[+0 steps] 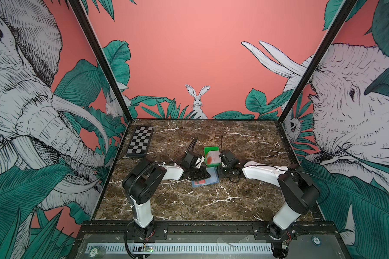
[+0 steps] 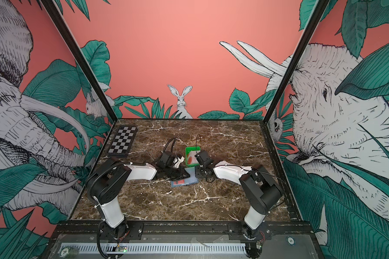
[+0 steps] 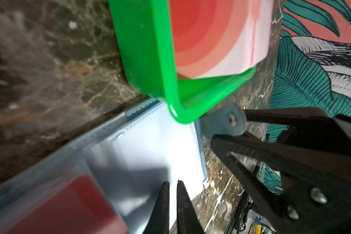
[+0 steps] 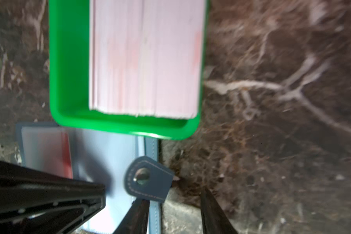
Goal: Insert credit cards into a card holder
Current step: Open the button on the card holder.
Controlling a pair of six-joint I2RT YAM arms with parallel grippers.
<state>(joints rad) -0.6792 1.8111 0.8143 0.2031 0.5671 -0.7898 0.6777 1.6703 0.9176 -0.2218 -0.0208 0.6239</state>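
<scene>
One red card (image 1: pixel 203 180) sits in the left sleeve of the open holder (image 1: pixel 212 176), which lies flat mid-table (image 1: pixel 211 206), right up against the near wall of the green tray (image 1: pixel 211 148); more cards (image 1: pixel 212 157) are stacked in that tray. Left gripper (image 3: pixel 171 183) reaches over the holder with its fingers pressed almost together, tips at the clear sleeve (image 3: pixel 150 145) on the right side, and whether they pinch it I cannot tell. Right gripper (image 4: pixel 174 196), at the holder's right edge, is spread, one finger just beside the snap tab (image 4: pixel 148 180).
</scene>
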